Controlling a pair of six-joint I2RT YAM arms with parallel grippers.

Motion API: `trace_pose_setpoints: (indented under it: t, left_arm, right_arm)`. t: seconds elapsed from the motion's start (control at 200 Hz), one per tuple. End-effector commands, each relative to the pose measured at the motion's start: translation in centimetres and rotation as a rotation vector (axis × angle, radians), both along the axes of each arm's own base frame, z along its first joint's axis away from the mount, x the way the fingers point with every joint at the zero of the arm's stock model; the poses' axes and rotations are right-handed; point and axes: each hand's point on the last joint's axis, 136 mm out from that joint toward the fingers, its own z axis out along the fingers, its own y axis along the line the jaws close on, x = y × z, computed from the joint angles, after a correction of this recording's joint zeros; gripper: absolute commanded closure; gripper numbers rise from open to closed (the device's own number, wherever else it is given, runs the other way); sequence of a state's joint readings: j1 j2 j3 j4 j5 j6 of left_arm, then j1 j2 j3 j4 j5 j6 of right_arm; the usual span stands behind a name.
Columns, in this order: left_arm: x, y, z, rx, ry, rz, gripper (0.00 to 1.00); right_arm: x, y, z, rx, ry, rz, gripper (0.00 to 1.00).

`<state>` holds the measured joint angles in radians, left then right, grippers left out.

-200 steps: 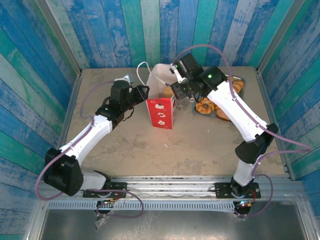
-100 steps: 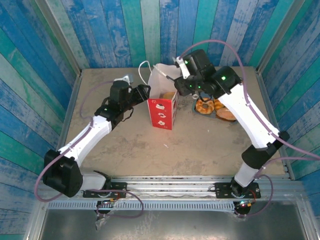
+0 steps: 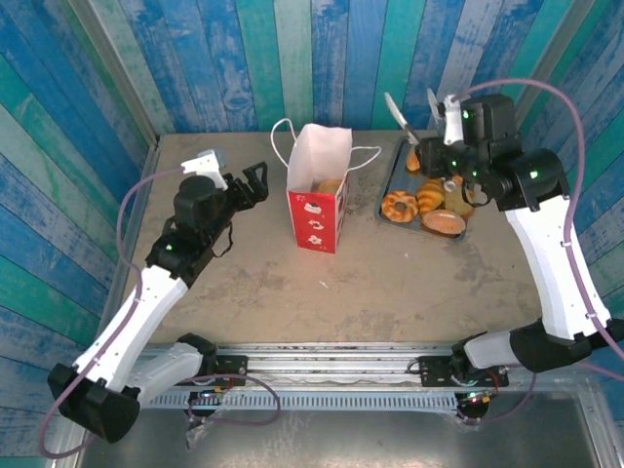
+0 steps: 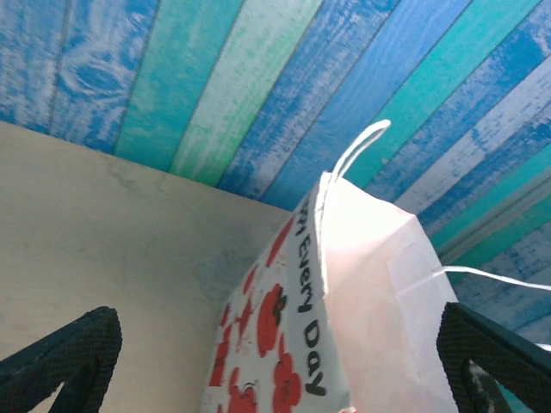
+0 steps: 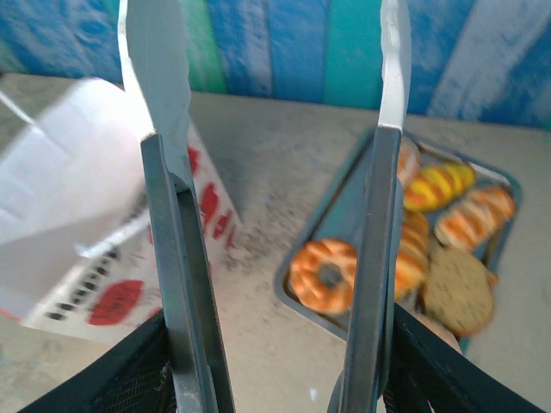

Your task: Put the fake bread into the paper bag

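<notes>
The paper bag (image 3: 314, 200), white above and red below, stands upright at the table's middle with a golden piece of fake bread (image 3: 330, 185) inside its open mouth. My left gripper (image 3: 255, 181) hangs open just left of the bag, apart from it; the left wrist view has the bag (image 4: 344, 284) close ahead between the spread fingers (image 4: 73, 353). My right gripper (image 3: 447, 154) is shut on metal tongs (image 3: 395, 109) above the tray. The tongs (image 5: 168, 103) stand apart with nothing between them. Below lie a glazed ring (image 5: 325, 274), striped rolls (image 5: 439, 185) and a round bun (image 5: 456, 288).
A flat silver tray (image 3: 388, 175) with several pastries lies right of the bag, near the back right wall. Blue and green plank walls close in the table on three sides. The bag's loop handles (image 3: 278, 136) stick out left and right.
The left gripper let go of the bag's left edge, opened wide and drew back left. The right arm swung the tongs from over the bag to above the tray.
</notes>
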<state>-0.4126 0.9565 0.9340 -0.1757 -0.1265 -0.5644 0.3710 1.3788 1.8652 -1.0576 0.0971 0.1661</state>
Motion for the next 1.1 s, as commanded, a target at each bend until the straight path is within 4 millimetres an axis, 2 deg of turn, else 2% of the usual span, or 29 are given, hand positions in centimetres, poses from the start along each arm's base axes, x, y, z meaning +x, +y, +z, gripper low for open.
trace_pose_setpoints:
  t: [0.0, 0.135, 0.23, 0.331, 0.491, 0.736, 0.972, 1.097]
  left_arm:
    - [-1.1, 2.4, -0.8, 0.080, -0.009, 0.090, 0.06]
    - [-1.9, 3.6, -1.0, 0.095, -0.021, 0.136, 0.06]
    - [-2.5, 4.1, -1.2, 0.098, -0.023, 0.147, 0.06]
    - [-2.8, 4.5, -1.9, 0.108, -0.010, 0.161, 0.06]
    - [-3.2, 4.6, -3.0, 0.103, 0.014, 0.161, 0.06]
    - [-3.2, 3.9, -3.2, 0.087, 0.026, 0.127, 0.06]
    - [-3.2, 4.1, -3.9, 0.085, 0.045, 0.136, 0.06]
    - [-3.0, 4.0, -4.1, 0.086, 0.050, 0.135, 0.06]
  right_arm:
    - [-0.1, -0.9, -3.6, 0.026, 0.102, -0.011, 0.41]
    - [-0.2, -2.7, -8.5, 0.007, 0.227, -0.047, 0.41]
    - [0.8, -4.0, -10.7, -0.012, 0.270, -0.091, 0.42]
    - [3.0, -4.6, -12.3, -0.011, 0.284, -0.131, 0.43]
    - [7.9, -4.5, -14.8, -0.014, 0.309, -0.173, 0.43]
    - [14.5, -6.0, -18.8, -0.083, 0.344, -0.297, 0.44]
    - [17.8, -7.7, -22.0, -0.120, 0.379, -0.351, 0.44]
    - [18.9, -7.9, -23.4, -0.106, 0.402, -0.334, 0.44]
